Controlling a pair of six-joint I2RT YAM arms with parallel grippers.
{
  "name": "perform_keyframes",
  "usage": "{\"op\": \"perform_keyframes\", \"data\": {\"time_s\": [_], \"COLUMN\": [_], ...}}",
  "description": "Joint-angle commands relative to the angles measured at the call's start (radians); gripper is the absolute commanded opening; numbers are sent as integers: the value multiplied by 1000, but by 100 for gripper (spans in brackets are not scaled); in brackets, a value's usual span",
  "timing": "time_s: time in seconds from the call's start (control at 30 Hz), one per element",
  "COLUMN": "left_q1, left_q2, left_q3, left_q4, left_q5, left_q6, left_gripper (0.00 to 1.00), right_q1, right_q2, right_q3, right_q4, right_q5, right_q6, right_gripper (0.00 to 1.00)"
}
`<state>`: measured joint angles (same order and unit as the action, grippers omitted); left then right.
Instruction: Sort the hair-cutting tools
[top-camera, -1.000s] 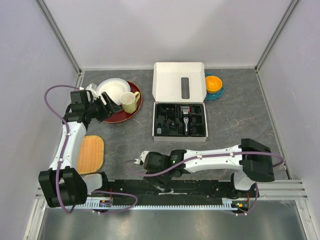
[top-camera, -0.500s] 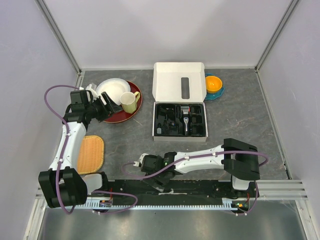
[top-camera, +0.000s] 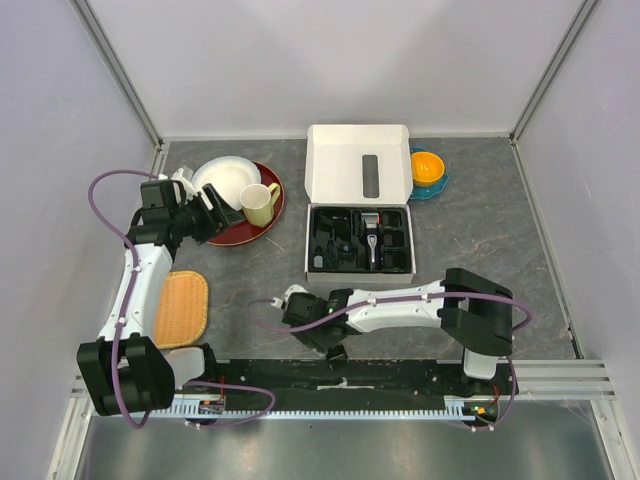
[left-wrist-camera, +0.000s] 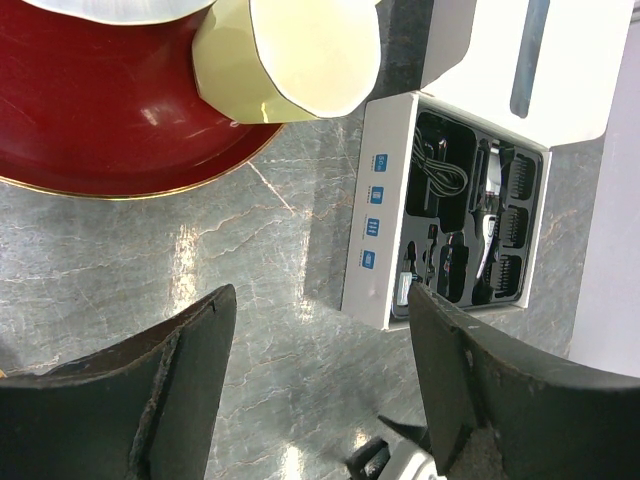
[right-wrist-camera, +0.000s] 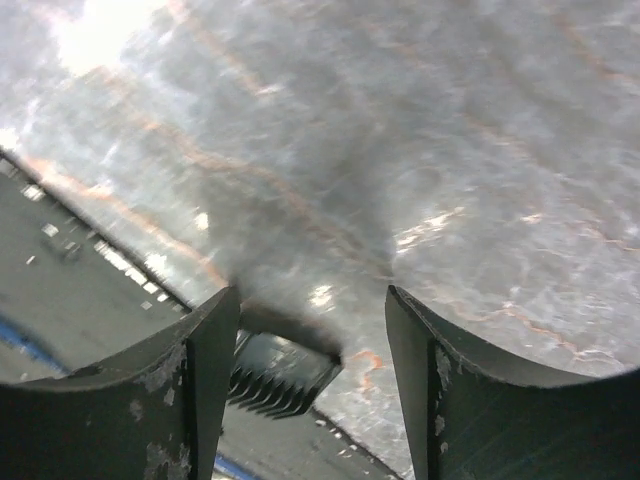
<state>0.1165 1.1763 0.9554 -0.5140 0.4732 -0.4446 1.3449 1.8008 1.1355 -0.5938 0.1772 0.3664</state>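
Observation:
A white box with a black tray (top-camera: 315, 262) stands open at the table's middle. The black-and-silver clipper (top-camera: 371, 245) and several black comb attachments (top-camera: 330, 240) lie in the tray. They also show in the left wrist view, clipper (left-wrist-camera: 489, 215) and combs (left-wrist-camera: 512, 225). One black comb attachment (top-camera: 337, 354) lies alone at the table's front edge. My right gripper (top-camera: 327, 344) is open just over it; in the right wrist view the comb (right-wrist-camera: 285, 375) lies between the fingers, close to the left one. My left gripper (top-camera: 222, 215) is open and empty beside the red plate. No brush shows.
A red plate (top-camera: 262, 225) holds a white plate (top-camera: 225, 180) and a yellow cup (top-camera: 260, 203) at the back left. An orange bowl on a teal dish (top-camera: 428, 170) stands right of the box lid (top-camera: 358, 175). A woven mat (top-camera: 181, 305) lies at the left. A black rail (top-camera: 400, 375) runs along the front edge.
My right arm has shifted a little and its gripper has come down and turned slightly near the front edge. The lone comb now shows under it. The left arm has not moved.

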Motion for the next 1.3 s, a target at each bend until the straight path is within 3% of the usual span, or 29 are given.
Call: {"op": "perform_keyframes", "data": {"time_s": [0.0,0.13,0.43,0.8,0.93,1.03,1.27], "left_q1": [5,3,3,5,3,3,3], "left_q2": [-14,-14,-17,-15,-17,-17,-18], "left_q3": [9,8,6,6,5,5,6], "left_q4": [22,22,22,23,23,22,22], "left_q5": [-2,-2,-1,-1,-2,-1,-1], "left_q6": [38,38,38,37,37,37,37], "left_gripper": [76,76,76,76,76,76,76], "right_q1": [-58,-64,-64,-52,-52,-49,-43], "right_q2": [9,-6,-107,-113,-69,-61,-81], "right_q3": [12,12,-16,-128,-118,-114,-80], "right_q4": [0,3,-15,23,25,22,-53], "right_q5": [87,49,-5,-113,-123,-131,-13], "right_q6": [57,59,199,301,309,321,368], "right_gripper": [67,70,90,89,76,74,82]}}
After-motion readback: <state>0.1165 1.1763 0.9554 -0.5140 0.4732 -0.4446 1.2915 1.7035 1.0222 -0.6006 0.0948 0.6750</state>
